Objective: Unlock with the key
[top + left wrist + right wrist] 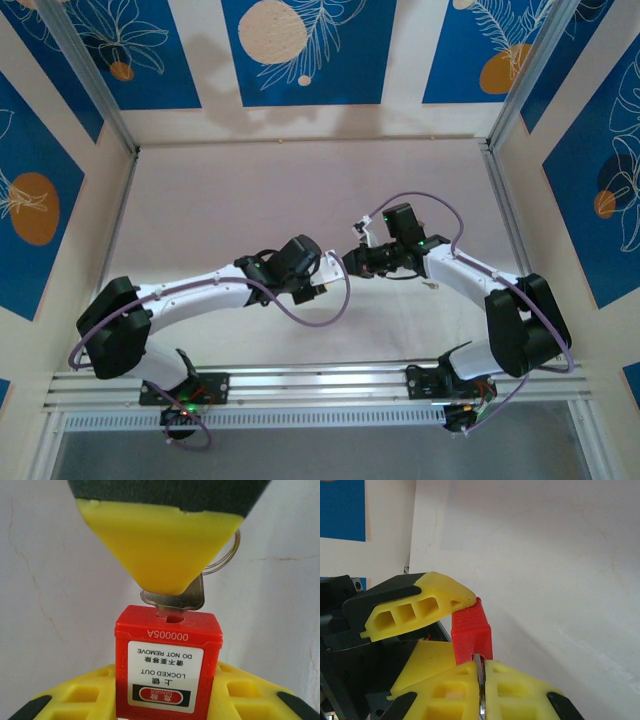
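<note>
A red padlock (167, 630) with a white warning label stands gripped between the yellow fingers (75, 697) of my left gripper (162, 700). The silvery key (192, 597) sits in the slot at the padlock's end, and its wire ring (227, 555) sticks out to the right. My right gripper (481, 667) is shut on the key (480, 690), whose blade enters the padlock (472, 627). The left arm's yellow fingers (420, 607) clamp the padlock from the left. In the top view, the left gripper (320, 285) and right gripper (345, 265) meet tip to tip above mid-table.
The pale table (250, 200) runs out to blue-patterned walls (300, 50) at the back and sides. An aluminium rail (320, 385) runs along the near edge by the arm bases. Metal frame posts (510, 120) stand at the corners.
</note>
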Available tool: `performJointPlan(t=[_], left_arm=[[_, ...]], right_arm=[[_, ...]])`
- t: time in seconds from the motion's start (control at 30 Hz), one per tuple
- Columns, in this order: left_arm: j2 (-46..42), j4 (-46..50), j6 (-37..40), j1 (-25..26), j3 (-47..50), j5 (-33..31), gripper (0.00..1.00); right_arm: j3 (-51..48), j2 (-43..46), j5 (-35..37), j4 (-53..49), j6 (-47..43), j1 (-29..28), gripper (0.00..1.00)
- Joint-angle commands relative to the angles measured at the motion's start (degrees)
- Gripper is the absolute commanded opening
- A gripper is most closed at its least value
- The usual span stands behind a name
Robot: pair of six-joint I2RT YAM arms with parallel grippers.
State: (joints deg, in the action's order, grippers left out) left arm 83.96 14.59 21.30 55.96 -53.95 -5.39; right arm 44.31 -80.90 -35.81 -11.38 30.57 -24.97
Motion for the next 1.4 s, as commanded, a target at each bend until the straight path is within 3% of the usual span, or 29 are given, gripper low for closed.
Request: performJointPlan(t=[0.0, 0.23, 0.37, 0.57, 0.93, 1.13, 1.23, 1.37], left_arm=[[-1.54, -18.01, -0.3, 3.0, -7.16, 11.78, 0.08], [-0.28, -18.63, 2.37, 3.01, -5.57, 5.95, 0.08], [-0.45, -18.98, 5.6, 3.01, -3.09, 0.39, 0.08], [-0.58, -18.21, 11.32, 3.01, -0.25, -6.58, 0.08], [1.0, -21.79, 22.84, 3.05, 2.22, -20.83, 0.08], [2.14, -37.41, 33.24, 3.03, 5.86, -30.44, 0.08], [3.39, -48.11, 39.76, 3.36, 7.88, -33.12, 0.08], [6.53, -63.39, 49.38, 4.24, 10.45, -35.29, 0.08]], right_arm=[[0.85, -1.63, -0.94, 3.2, 0.46, -3.24, 0.09], [2.22, 0.12, 1.77, -0.31, 0.11, -1.88, 0.17], [2.51, 4.05, 2.75, -1.92, 1.02, 1.35, 0.3], [4.5, 11.21, 5.1, -6.43, 0.84, 5.69, 0.43], [4.7, 19.73, 13.22, -10.42, 1.12, 10.39, 0.48], [-0.12, 22.27, 17.6, -3.62, 1.74, 9.43, 0.48], [0.07, 20.66, 29.55, -6.17, 1.04, 7.05, 0.49], [1.49, 18.92, 18.46, -4.94, 2.76, 12.13, 0.5]])
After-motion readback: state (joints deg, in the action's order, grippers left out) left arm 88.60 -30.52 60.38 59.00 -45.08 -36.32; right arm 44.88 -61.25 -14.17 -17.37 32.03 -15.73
